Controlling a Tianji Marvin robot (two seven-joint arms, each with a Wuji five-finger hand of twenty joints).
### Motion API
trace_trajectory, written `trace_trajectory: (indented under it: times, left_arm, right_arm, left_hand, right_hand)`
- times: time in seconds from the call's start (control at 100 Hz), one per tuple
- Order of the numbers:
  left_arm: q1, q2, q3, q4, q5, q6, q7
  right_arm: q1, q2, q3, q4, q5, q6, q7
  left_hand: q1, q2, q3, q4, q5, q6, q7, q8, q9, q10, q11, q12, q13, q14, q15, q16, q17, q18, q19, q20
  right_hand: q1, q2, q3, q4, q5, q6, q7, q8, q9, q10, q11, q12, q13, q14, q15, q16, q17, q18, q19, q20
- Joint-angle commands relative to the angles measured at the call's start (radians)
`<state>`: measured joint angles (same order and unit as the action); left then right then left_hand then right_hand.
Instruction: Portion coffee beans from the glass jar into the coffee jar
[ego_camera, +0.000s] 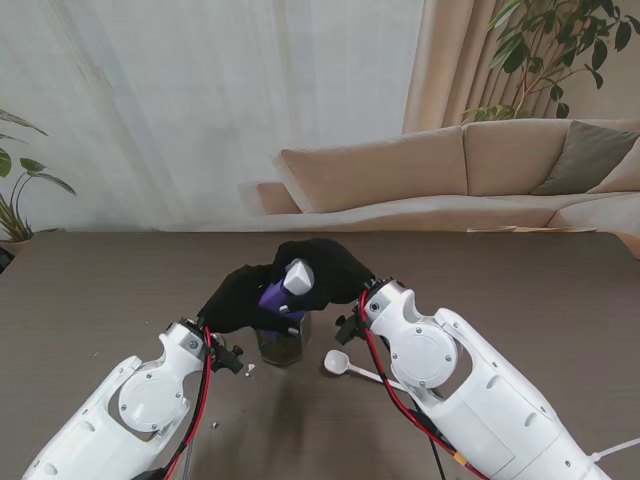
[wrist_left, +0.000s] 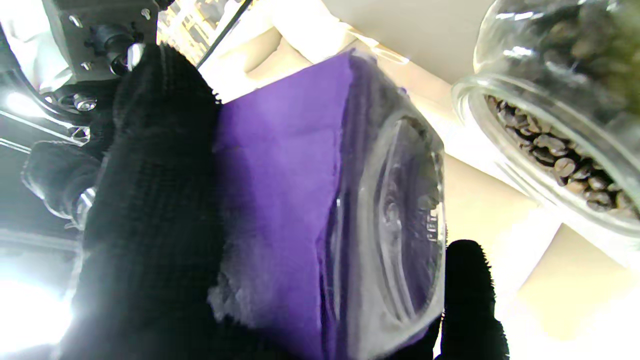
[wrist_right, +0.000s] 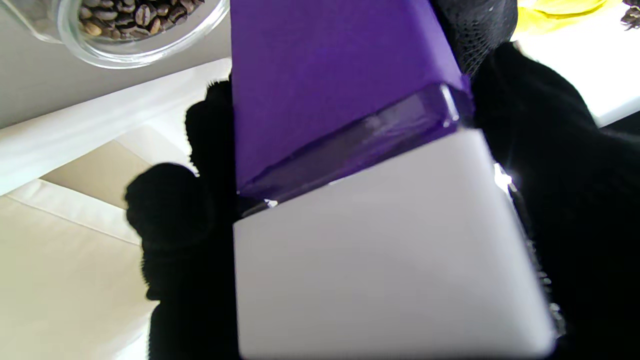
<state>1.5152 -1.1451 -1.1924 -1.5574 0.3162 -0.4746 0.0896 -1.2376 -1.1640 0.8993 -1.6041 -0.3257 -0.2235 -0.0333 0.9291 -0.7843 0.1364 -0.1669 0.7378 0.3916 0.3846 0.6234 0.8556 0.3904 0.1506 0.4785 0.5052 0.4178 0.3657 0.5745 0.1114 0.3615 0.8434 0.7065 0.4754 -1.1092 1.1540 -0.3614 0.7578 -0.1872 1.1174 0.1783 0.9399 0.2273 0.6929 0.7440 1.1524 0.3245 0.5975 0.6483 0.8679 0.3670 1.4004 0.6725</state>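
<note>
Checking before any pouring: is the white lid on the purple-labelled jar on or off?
On. The white lid sits capped on the purple-labelled jar, gripped by the right black-gloved hand.

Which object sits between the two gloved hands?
In the stand view, a purple jar with a white lid sits between the left hand and right hand; only the right hand holds it.

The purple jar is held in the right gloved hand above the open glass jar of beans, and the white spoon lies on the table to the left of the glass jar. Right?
One slip: the white spoon lies to the right of the glass jar, by the right arm, as the stand view shows. The rest holds: the right hand holds the purple jar above it.
</note>
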Motion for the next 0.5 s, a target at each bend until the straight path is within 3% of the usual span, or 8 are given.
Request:
trace_trajectory:
  times: [0.0,0.06,0.21,0.31,0.49]
  left_arm:
    - [-0.008,-0.001,-0.021,-0.016,-0.004,-0.018,-0.003]
    - [-0.007,-0.001,-0.025,-0.015,-0.003,-0.032,0.0]
    - [-0.003,0.0,-0.037,-0.018,0.008,-0.051,0.003]
    - [0.001,0.003,-0.045,-0.024,0.021,-0.054,0.0]
    - [0.016,0.008,-0.061,-0.044,0.046,-0.033,-0.006]
  right_arm:
    - [-0.018,-0.003,0.0,0.001,-0.003,0.006,0.009]
    - [-0.019,-0.004,0.006,-0.001,-0.002,0.01,0.003]
    - [-0.022,-0.006,0.018,-0.002,-0.003,0.018,-0.007]
    - [-0.022,-0.006,0.026,-0.003,-0.003,0.024,-0.007]
    - [-0.021,0.0,0.054,-0.008,-0.008,0.043,0.008]
  left_hand:
    - [0.004,0.411,0.476,0.094,0.016,-0.1,-0.104,-0.046,-0.101,-0.048,-0.037,-0.078,-0.076,-0.055,-0.09,-0.076,-0.041,-0.107,-0.115,-0.078]
    - [-0.072,0.445,0.452,0.123,-0.005,-0.103,-0.204,-0.14,-0.182,-0.071,-0.061,-0.141,-0.137,-0.105,-0.163,-0.149,-0.071,-0.158,-0.228,-0.171]
    - [-0.141,0.451,0.279,0.123,-0.145,-0.143,-0.295,-0.302,-0.389,-0.127,-0.117,-0.259,-0.314,-0.192,-0.315,-0.294,-0.162,-0.269,-0.573,-0.387]
    - [-0.163,0.471,0.172,0.129,-0.209,-0.164,-0.322,-0.376,-0.469,-0.153,-0.137,-0.307,-0.405,-0.227,-0.353,-0.348,-0.164,-0.294,-0.764,-0.409]
    - [-0.183,0.5,0.108,0.13,-0.246,-0.184,-0.339,-0.414,-0.504,-0.157,-0.149,-0.332,-0.451,-0.212,-0.367,-0.376,-0.163,-0.239,-0.813,-0.434]
  right_hand:
    - [0.272,0.107,0.244,0.06,0.092,0.091,0.392,0.044,0.214,-0.114,0.183,0.123,0.162,-0.319,0.588,0.129,0.216,-0.179,0.079,0.034]
    - [0.272,0.107,0.243,0.06,0.092,0.091,0.392,0.044,0.213,-0.114,0.182,0.124,0.162,-0.32,0.589,0.13,0.216,-0.179,0.079,0.036]
    - [0.273,0.111,0.242,0.061,0.092,0.091,0.393,0.043,0.212,-0.111,0.18,0.131,0.162,-0.321,0.59,0.133,0.216,-0.18,0.079,0.039]
    - [0.273,0.114,0.242,0.062,0.09,0.092,0.392,0.043,0.21,-0.112,0.179,0.134,0.162,-0.323,0.59,0.134,0.216,-0.18,0.079,0.041]
    - [0.27,0.117,0.239,0.062,0.088,0.092,0.393,0.044,0.207,-0.112,0.179,0.14,0.162,-0.324,0.589,0.136,0.216,-0.181,0.077,0.042]
